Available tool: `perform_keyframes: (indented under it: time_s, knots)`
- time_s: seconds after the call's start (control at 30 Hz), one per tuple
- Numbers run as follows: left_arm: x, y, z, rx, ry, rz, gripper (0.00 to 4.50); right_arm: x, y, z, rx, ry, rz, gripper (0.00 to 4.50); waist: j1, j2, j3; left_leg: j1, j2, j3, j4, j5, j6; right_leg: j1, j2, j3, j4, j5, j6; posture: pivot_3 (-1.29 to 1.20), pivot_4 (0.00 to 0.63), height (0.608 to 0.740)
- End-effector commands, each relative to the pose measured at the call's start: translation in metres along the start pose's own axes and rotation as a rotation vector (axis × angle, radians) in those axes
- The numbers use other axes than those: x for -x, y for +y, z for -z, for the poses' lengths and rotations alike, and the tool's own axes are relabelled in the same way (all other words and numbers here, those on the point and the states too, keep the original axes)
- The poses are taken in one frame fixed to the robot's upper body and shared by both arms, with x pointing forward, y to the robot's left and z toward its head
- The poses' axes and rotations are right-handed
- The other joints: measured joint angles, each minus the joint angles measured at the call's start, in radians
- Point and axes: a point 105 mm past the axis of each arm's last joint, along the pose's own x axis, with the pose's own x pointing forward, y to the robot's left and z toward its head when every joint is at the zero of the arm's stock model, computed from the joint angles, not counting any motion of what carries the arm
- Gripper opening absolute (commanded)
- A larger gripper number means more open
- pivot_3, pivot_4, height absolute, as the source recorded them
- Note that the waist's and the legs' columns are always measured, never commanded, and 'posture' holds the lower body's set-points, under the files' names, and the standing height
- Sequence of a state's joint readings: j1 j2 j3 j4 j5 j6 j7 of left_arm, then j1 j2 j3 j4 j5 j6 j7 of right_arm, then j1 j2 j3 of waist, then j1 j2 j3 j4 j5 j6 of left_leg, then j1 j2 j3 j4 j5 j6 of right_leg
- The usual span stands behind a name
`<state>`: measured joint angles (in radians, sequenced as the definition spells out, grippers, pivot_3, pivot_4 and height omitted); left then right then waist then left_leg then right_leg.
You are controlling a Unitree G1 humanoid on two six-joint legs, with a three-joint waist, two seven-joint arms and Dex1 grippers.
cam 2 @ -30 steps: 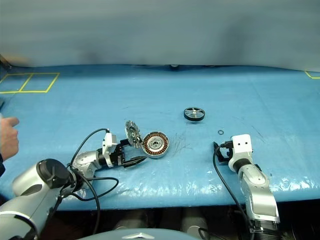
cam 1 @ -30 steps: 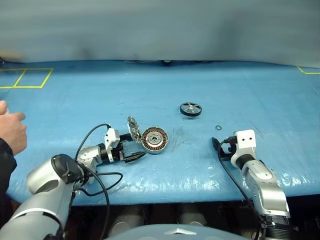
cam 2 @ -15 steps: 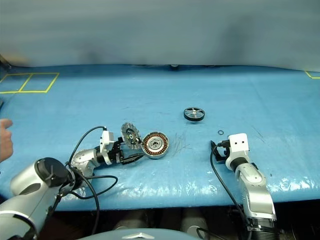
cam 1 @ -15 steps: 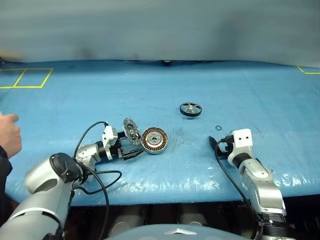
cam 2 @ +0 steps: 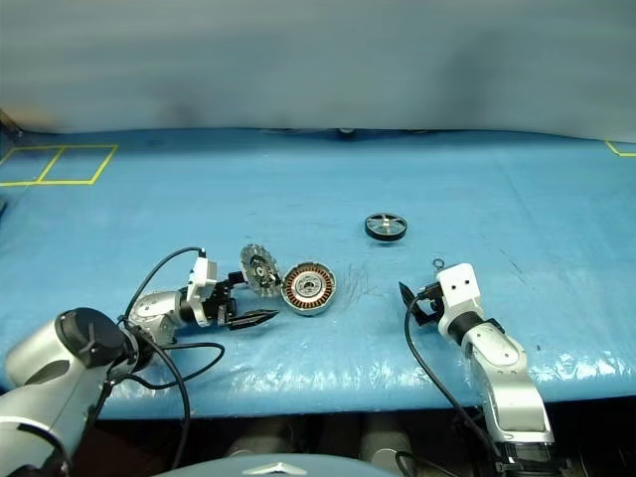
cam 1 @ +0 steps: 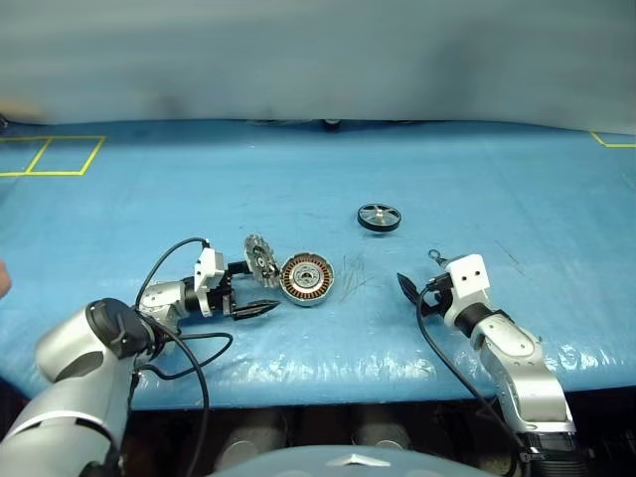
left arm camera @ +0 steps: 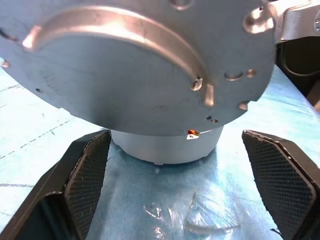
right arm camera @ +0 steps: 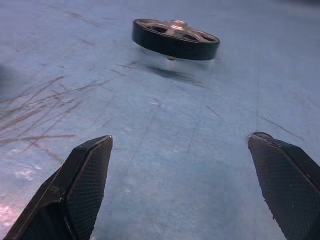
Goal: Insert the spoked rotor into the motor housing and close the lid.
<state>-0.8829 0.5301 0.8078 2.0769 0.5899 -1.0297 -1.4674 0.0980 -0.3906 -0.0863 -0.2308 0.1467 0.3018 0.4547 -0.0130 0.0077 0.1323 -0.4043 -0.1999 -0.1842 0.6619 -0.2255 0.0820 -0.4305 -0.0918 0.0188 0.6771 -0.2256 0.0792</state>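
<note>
I judged the job barely begun. The spoked rotor (cam 1: 380, 217) lay flat on the blue bench (cam 1: 328, 169), out near the middle and well apart from everything else, with nothing touching it. The motor housing (cam 1: 306, 279) sat nearer the front edge, left of centre, its copper windings and silver hub facing up and uncovered. The lid (cam 1: 260, 262) stood tilted up on its hinge at the housing's left side, ribbed face toward the housing, so the opening was clear to receive the rotor.

My left gripper (cam 1: 250, 309) was low over the bench just beside the lid, pointing toward the housing, jaws spread wide and holding nothing; in the left wrist view the plain grey back of the lid loomed between the fingers (left arm camera: 82, 182) without touching them. My right gripper (cam 1: 407, 289) hung near the front edge on the right, also spread wide and empty, and its wrist view looked straight across bare bench at the rotor, which was some way ahead. A small dark ring (cam 1: 434, 255) lay on the bench just by that gripper.

By my reckoning everything remained to be done: picking up the rotor, seating it over the hub, then folding the lid down.
</note>
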Motion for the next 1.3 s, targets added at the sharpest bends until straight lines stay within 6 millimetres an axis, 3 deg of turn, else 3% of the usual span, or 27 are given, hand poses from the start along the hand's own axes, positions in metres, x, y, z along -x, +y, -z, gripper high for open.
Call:
perform_keyframes:
  time_s: [0.03,0.3,0.5,0.6,0.73,0.87,1.07,1.3]
  knots:
    - [0.006,-0.001,-0.003,-0.026,0.044,0.039,4.45,0.002,0.015,-0.023,0.064,-0.080,-0.099,4.50,0.000,0.000,0.000,0.000,0.000,0.000,0.000,0.000,0.000,0.000,0.000,0.000,0.000,0.000,0.000,0.00,0.150,0.740]
    - [0.007,-0.003,0.004,-0.120,0.149,0.061,4.45,0.007,0.051,-0.030,0.246,-0.020,-0.359,4.50,0.003,0.000,0.000,0.000,0.000,0.000,0.000,0.000,0.000,0.000,0.000,0.000,0.000,0.000,0.000,0.00,0.150,0.740]
    - [-0.001,-0.008,0.011,-0.111,0.164,0.072,4.45,0.011,0.064,-0.041,0.600,0.086,-0.589,4.50,0.002,-0.001,0.001,0.000,0.000,0.000,0.001,0.000,0.000,0.001,0.000,-0.001,-0.001,0.000,0.001,0.00,0.150,0.740]
    - [-0.004,-0.009,0.012,-0.110,0.164,0.079,4.45,0.003,0.065,-0.050,0.827,0.138,-0.681,4.50,0.001,-0.002,0.001,-0.001,0.000,0.000,0.001,0.000,0.000,0.001,-0.001,-0.002,-0.001,-0.003,0.005,0.00,0.150,0.740]
    - [-0.006,-0.008,0.012,-0.112,0.160,0.071,4.45,-0.012,0.072,-0.060,0.997,0.164,-0.776,4.50,-0.001,-0.003,0.002,-0.005,0.001,0.000,0.001,0.000,0.000,-0.001,-0.001,-0.003,-0.001,-0.002,0.003,0.00,0.150,0.740]
    - [-0.008,-0.011,0.015,-0.102,0.145,0.059,4.45,-0.025,0.081,-0.055,1.177,0.260,-0.896,4.50,0.000,-0.003,0.002,-0.011,0.001,0.000,0.004,0.003,-0.002,-0.009,-0.001,-0.003,-0.001,0.000,0.000,0.00,0.150,0.740]
    - [-0.006,-0.015,0.022,-0.088,0.163,0.055,4.45,-0.031,0.099,-0.063,1.341,0.263,-1.000,4.50,0.001,-0.003,0.001,-0.014,0.000,0.000,0.004,0.003,-0.002,-0.013,-0.002,-0.003,0.000,0.000,0.000,0.00,0.150,0.740]
    - [-0.009,-0.016,0.022,-0.078,0.149,0.057,4.45,-0.040,0.111,-0.083,1.445,0.227,-0.990,4.50,0.000,-0.003,0.001,-0.013,0.000,0.000,0.004,0.004,-0.004,-0.013,-0.001,-0.003,0.003,0.000,0.000,0.00,0.150,0.740]
